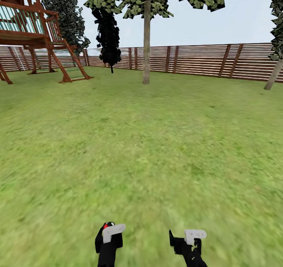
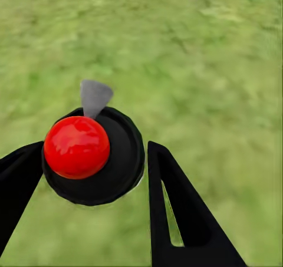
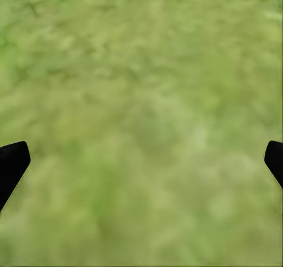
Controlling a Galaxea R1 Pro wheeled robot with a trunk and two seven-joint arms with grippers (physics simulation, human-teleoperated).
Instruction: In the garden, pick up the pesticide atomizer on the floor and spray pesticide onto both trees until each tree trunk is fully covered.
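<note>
My left gripper (image 1: 112,232) is shut on the pesticide atomizer (image 2: 112,161), a round black body with a red ball cap and a grey nozzle that points out over the lawn. Its red cap (image 1: 106,225) peeks out beside the white bracket low in the head view. To the right, my right gripper (image 1: 192,235) is open over bare grass, its fingertips (image 3: 12,164) far apart. One tree (image 1: 146,43) with a grey-brown trunk stands far ahead by the fence. Another tree's leaning trunk (image 1: 273,76) shows at the far right. Pesticide is out of view.
A brown slatted fence (image 1: 204,61) closes the far side of the lawn. A wooden play tower (image 1: 35,35) stands at the far left, with a black-leaved tree (image 1: 108,35) beside it. Open grass (image 1: 141,149) stretches between me and the trees.
</note>
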